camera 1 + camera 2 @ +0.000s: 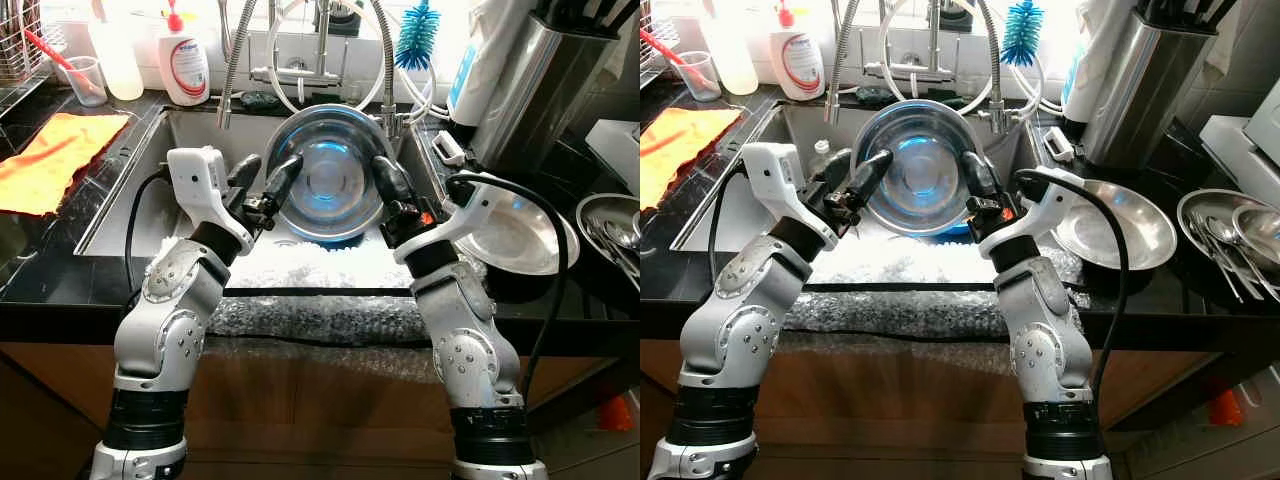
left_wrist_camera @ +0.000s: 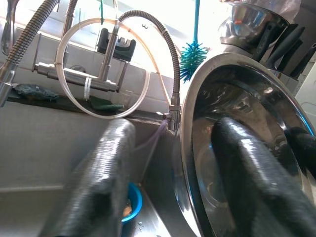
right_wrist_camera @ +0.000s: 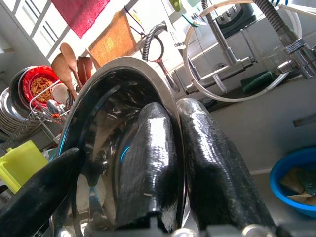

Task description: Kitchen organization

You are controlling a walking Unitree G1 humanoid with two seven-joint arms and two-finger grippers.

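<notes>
A shiny steel bowl (image 1: 335, 175) stands on edge above the sink (image 1: 120, 205), its hollow facing me. My right gripper (image 1: 385, 180) is shut on the bowl's right rim; in the right wrist view one finger (image 3: 148, 163) lies inside the bowl (image 3: 98, 113) and the other finger (image 3: 217, 168) outside, pinching the rim. My left gripper (image 1: 265, 178) straddles the left rim, open. In the left wrist view its inner finger (image 2: 252, 173) rests in the bowl (image 2: 237, 94), while the outer finger (image 2: 101, 182) stands well off the rim.
A white soap bottle (image 1: 184, 62) and a blue bottle brush (image 1: 417, 35) flank the faucet hoses behind the sink. An orange cloth (image 1: 55, 155) lies on the left counter. A steel dish (image 1: 530, 235), a tall steel canister (image 1: 545, 90) and cutlery (image 1: 615, 235) crowd the right. A small blue bowl (image 2: 132, 202) sits in the sink.
</notes>
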